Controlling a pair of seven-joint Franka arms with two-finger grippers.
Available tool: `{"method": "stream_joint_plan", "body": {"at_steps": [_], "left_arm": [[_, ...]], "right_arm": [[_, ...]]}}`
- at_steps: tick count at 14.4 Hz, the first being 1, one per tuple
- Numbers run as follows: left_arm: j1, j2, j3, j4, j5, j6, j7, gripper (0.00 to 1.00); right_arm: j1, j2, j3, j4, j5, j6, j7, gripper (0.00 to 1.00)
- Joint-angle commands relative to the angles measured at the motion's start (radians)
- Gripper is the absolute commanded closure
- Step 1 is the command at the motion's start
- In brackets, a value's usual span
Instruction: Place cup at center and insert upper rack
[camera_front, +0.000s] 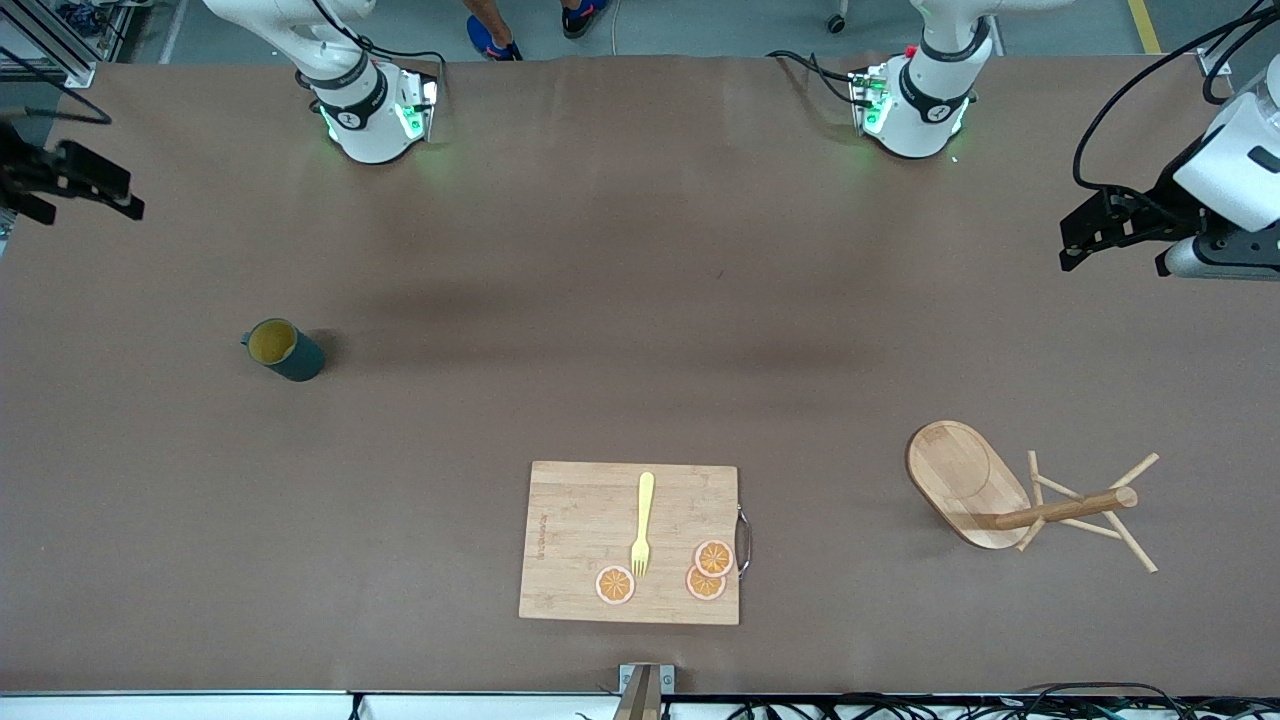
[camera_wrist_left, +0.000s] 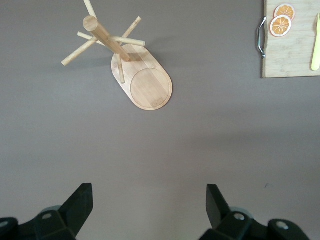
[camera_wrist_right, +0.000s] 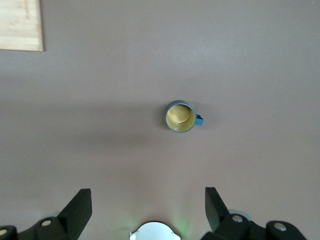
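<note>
Two arms hang high over the table's ends in the front view. The cup (camera_front: 283, 349) stands upright toward the right arm's end, its mustard inside bare. The upper rack (camera_front: 1010, 497) stands upright on its base toward the left arm's end. Between them, nearer the camera, the cutting board (camera_front: 570, 520) carries a yellow fork (camera_front: 643, 523) and three orange slices (camera_front: 706, 571). The left gripper (camera_front: 1082, 238) is up above the rack's end, the right gripper (camera_front: 85, 190) above the cup's end.

In the left wrist view the left gripper (camera_wrist_left: 149, 200) is spread wide, the rack (camera_wrist_left: 135, 70) standing well clear of it.

In the right wrist view the right gripper (camera_wrist_right: 148, 201) is likewise spread, the cup (camera_wrist_right: 180, 116) well apart from its fingers.
</note>
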Motion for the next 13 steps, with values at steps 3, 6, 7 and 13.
{"method": "stream_joint_plan", "body": {"at_steps": [3, 6, 7, 13], "left_arm": [[0.006, 0.027, 0.000, 0.027, -0.035, 0.005, 0.002, 0.00], [0.006, 0.050, 0.000, 0.027, -0.035, 0.034, -0.004, 0.00], [0.006, 0.053, 0.000, 0.027, -0.035, 0.045, -0.004, 0.00], [0.006, 0.055, 0.000, 0.027, -0.035, 0.051, -0.001, 0.00]], "right_arm": [[-0.005, 0.221, -0.004, 0.044, 0.000, 0.087, -0.038, 0.00], [-0.013, 0.218, -0.004, -0.122, 0.002, 0.254, -0.185, 0.00], [-0.035, 0.217, -0.004, -0.183, 0.002, 0.321, -0.257, 0.00], [-0.138, 0.214, -0.004, -0.487, 0.011, 0.647, -0.579, 0.00]]}}
